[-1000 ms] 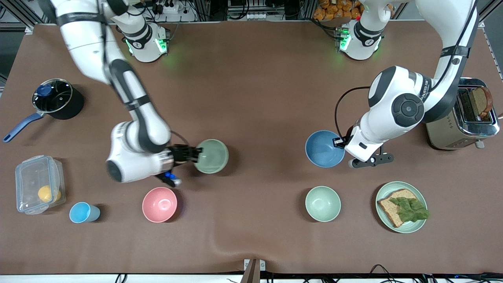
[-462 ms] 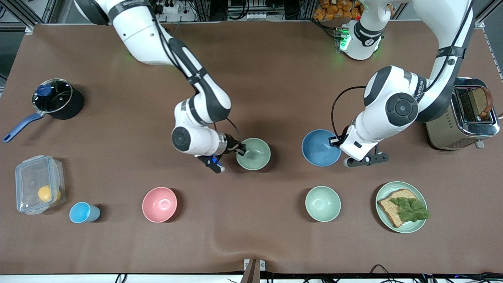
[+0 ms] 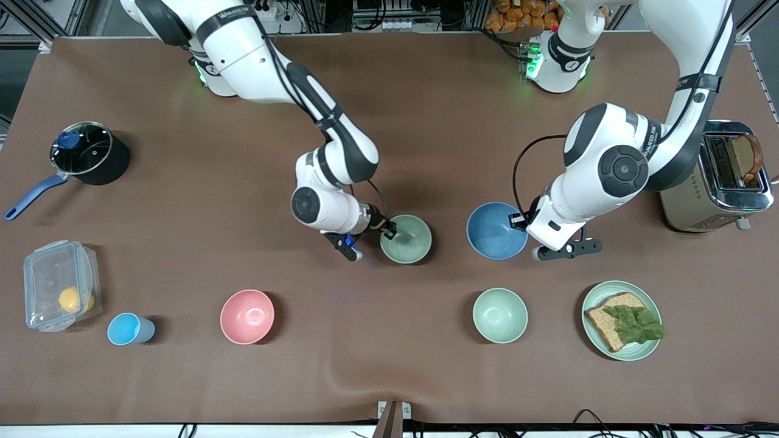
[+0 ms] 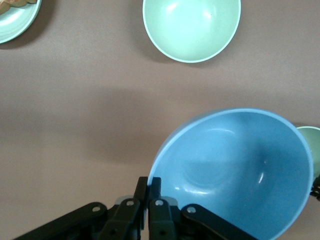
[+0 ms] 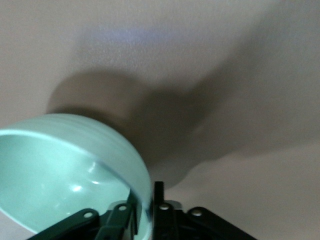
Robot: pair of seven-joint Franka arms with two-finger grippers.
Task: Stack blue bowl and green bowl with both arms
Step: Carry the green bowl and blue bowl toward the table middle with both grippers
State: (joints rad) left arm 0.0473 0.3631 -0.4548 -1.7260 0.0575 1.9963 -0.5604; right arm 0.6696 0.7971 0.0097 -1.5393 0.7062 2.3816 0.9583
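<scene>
My left gripper [image 3: 522, 220] is shut on the rim of the blue bowl [image 3: 494, 231] and holds it above the middle of the table; in the left wrist view the gripper [image 4: 149, 186] pinches the rim of the blue bowl [image 4: 235, 170]. My right gripper [image 3: 388, 229] is opening around the rim of a green bowl [image 3: 408, 239] and has set it down on the table beside the blue bowl; the right wrist view shows the gripper's fingers parted on either side of the wall of this green bowl [image 5: 70, 175]. A second green bowl [image 3: 500, 315] rests on the table nearer the camera.
A pink bowl [image 3: 247, 316], a light-blue cup [image 3: 129, 329] and a clear lidded box [image 3: 59, 286] stand toward the right arm's end. A black pot [image 3: 85, 152] lies farther back. A plate with bread and lettuce [image 3: 622, 320] and a toaster [image 3: 718, 176] are at the left arm's end.
My right arm has carried the green bowl from the right arm's side toward the table's middle, close to the blue bowl. My left gripper and the blue bowl have shifted only slightly.
</scene>
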